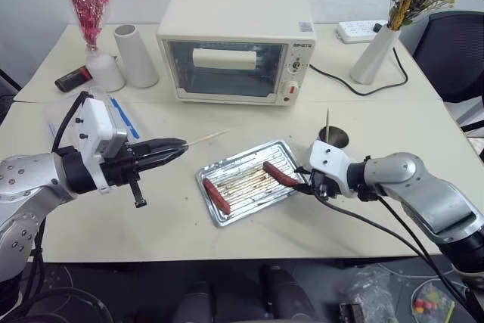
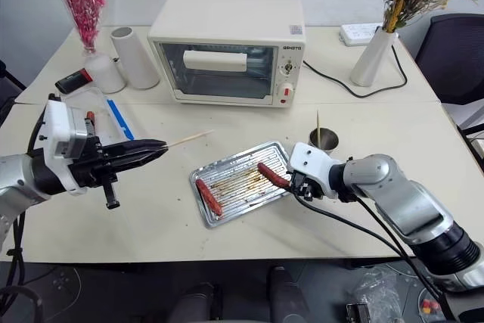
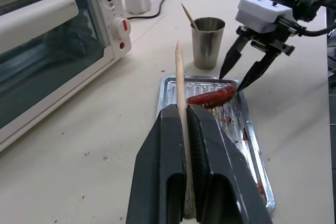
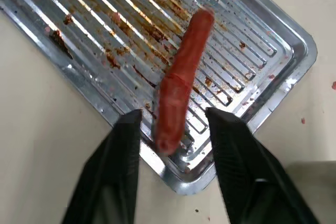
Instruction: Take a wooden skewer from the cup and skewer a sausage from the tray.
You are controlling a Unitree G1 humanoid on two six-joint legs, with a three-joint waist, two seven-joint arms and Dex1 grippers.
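Clearly the left gripper clamps the stiff, brittle wooden skewer; the right gripper, parted, straddles the soft, greasy sausage at the tray's corner.

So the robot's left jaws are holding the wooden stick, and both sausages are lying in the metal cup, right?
Not quite. The left gripper does hold the wooden skewer, but the two sausages lie in the silver tray, not in the cup. The left eye view shows this; the cup holds another stick.
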